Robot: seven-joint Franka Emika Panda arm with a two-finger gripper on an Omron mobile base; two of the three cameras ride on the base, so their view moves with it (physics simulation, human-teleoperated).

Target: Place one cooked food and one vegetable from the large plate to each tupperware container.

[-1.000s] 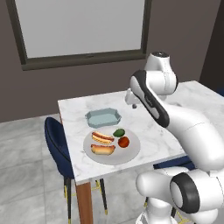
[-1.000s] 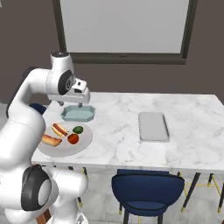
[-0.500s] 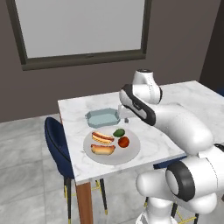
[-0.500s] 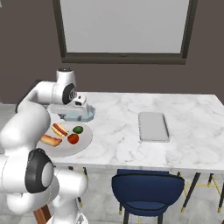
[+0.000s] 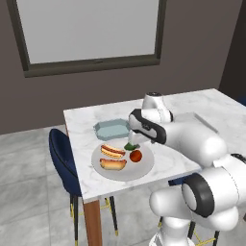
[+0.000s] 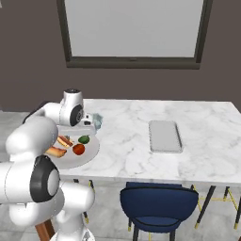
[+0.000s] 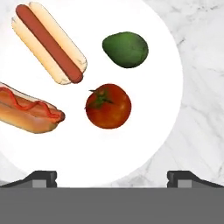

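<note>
Marble table (image 5: pixel 86 173) first, then what's on it. Plate (image 5: pixel 144 169) sits at the near left corner; blue-green tub (image 5: pixel 111 128) just beyond it, grey tub (image 6: pixel 164 136) well apart to the right. On the plate: two hot dogs (image 7: pixel 48 41) (image 7: pixel 27 109), a tomato (image 7: pixel 108 106), an avocado (image 7: pixel 125 49). Both tubs look unfilled, so I judge nothing's moved yet.

Gripper (image 7: pixel 111 177) hangs over the plate's near edge with jaws spread wide, holding nothing.

Handling guess: buns are soft and squash easily, so I'd pinch across the middle, lightly. Tomato is round and slick and could roll; grip at its widest part.

Hand view gives me food layout and finger spacing. Right base view gives the grey tub, which the left base view hides behind the arm.
</note>
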